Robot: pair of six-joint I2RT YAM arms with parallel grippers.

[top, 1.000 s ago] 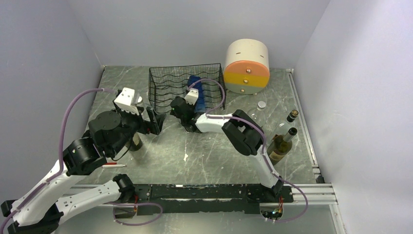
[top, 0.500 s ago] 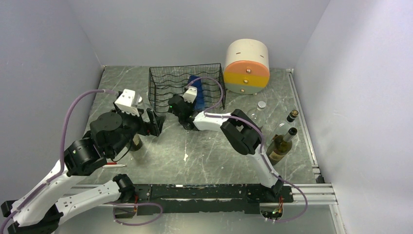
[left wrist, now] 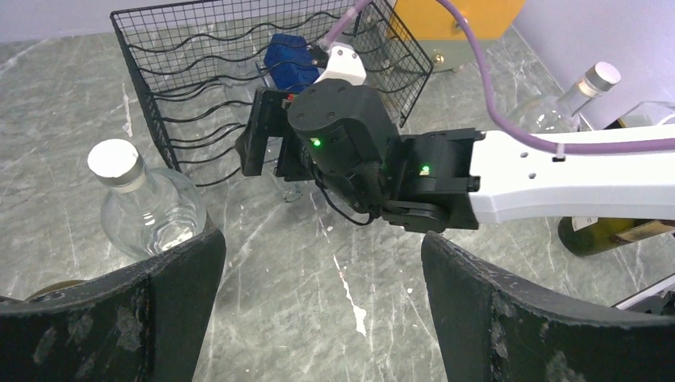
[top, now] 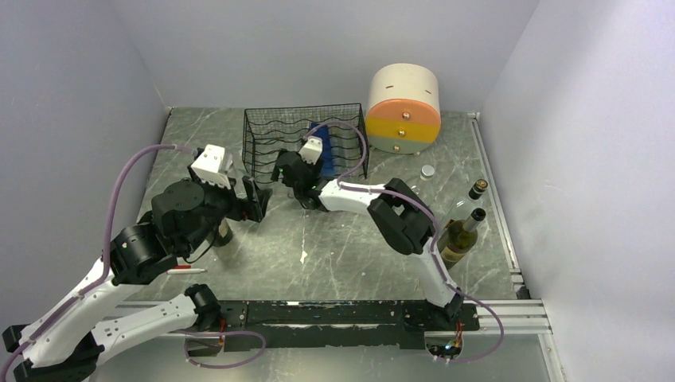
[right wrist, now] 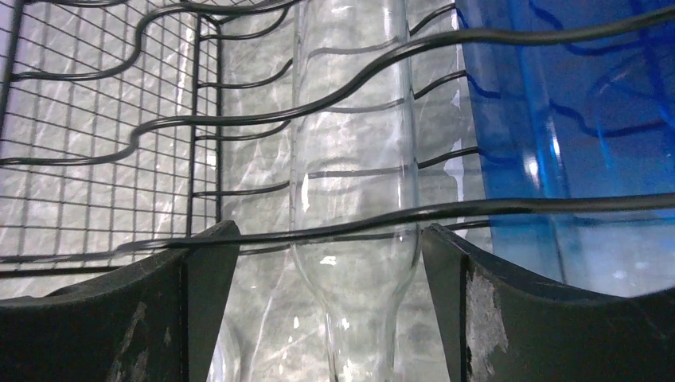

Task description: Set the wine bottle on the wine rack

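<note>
The black wire wine rack stands at the back of the table and also shows in the left wrist view. A clear glass wine bottle lies inside it on a wavy tier, neck towards my right gripper. My right gripper is at the rack's front; its jaws stand open on either side of the neck without touching it. A blue bottle lies in the slot to its right. My left gripper is open and empty above the table, just left of the rack front.
A clear bottle with a silver cap stands by my left gripper. A green wine bottle, a dark bottle top and a silver cap are at the right. The round cream, orange and yellow drawer unit sits at the back right.
My right gripper has moved up slightly. My left arm has barely moved.
</note>
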